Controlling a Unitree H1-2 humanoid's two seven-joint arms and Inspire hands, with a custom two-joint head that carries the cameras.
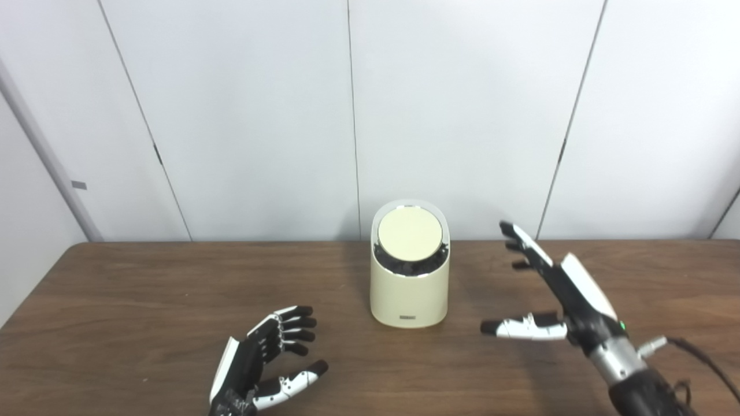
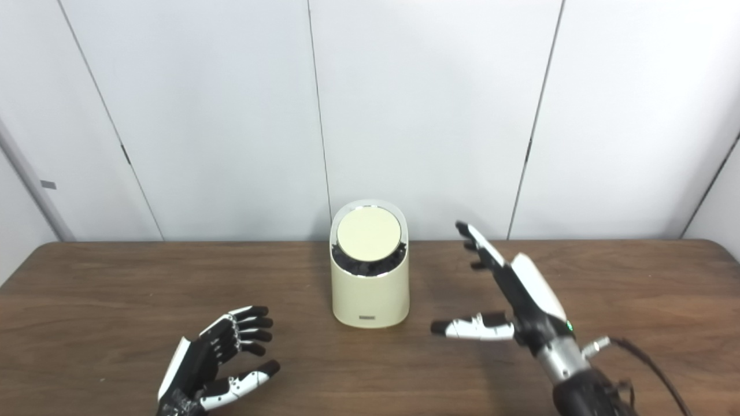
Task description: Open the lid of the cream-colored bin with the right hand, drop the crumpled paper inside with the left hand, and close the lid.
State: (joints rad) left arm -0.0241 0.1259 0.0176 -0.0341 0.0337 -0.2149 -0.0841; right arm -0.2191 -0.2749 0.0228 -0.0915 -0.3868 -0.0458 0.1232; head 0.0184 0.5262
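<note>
Left eye view: the cream bin stands on the worktop, lid closed; the right robot hand is beside it, spread and empty.

Right eye view: the left robot hand, before the bin, is loosely curled and empty; no crumpled paper shows. Press the lid's centre squarely.

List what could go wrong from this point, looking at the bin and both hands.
1. No crumpled paper shows anywhere on the table, and the left hand is open and holds nothing, so the drop step may have nothing to drop.
2. The bin is light-looking and stands free; a sideways push from the open right hand at the lid might tip or slide it.
3. The bin stands near the table's far edge, so a forward shove could push it off.
</note>
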